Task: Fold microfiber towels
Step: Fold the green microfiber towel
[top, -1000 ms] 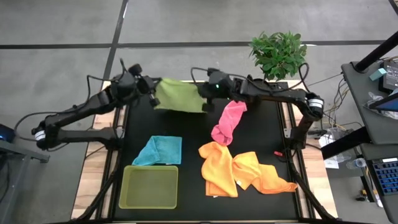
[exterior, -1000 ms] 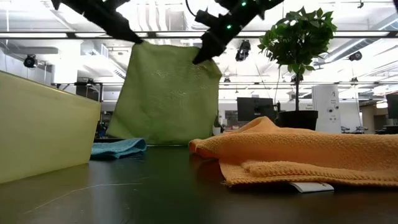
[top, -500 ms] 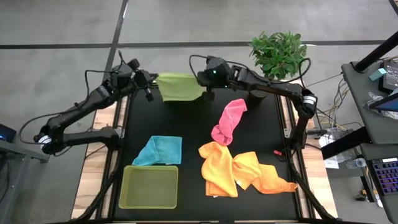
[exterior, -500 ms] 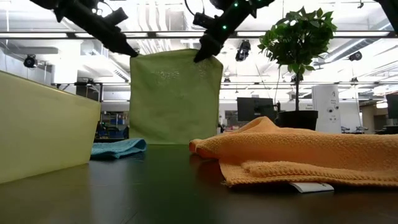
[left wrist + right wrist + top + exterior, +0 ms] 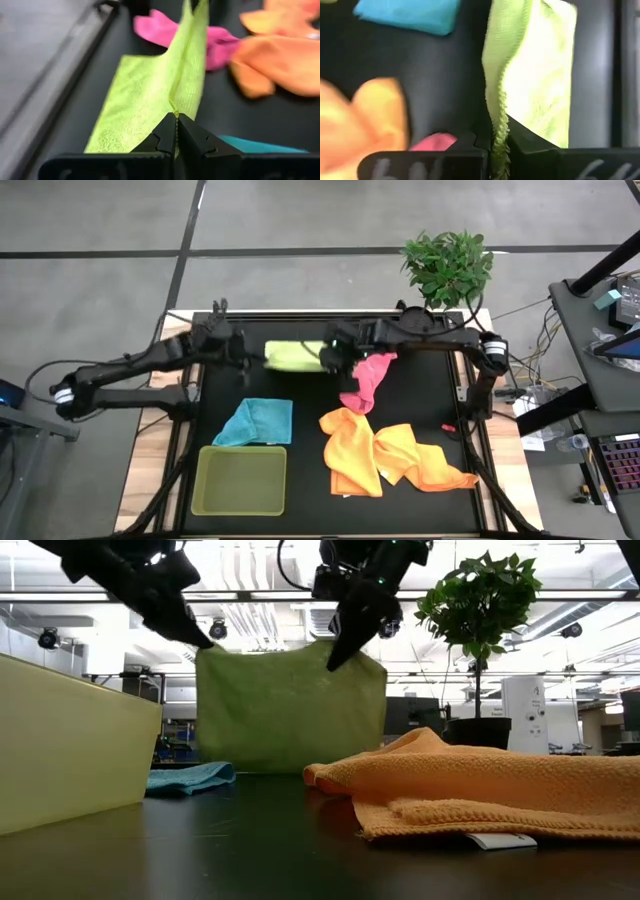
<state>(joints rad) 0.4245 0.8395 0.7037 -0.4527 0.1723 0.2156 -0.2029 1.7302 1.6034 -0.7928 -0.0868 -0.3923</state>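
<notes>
left gripper [image 5: 243,356] and right gripper [image 5: 328,358], each pinched on a top corner of the green towel [image 5: 294,357], have lowered it at the table's far centre; its lower edge now drapes onto the surface, so the fold is beginning.

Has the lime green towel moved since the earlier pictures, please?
Yes. In the low view the lime green towel, pinched by the left gripper and right gripper, hangs lower than before.
</notes>
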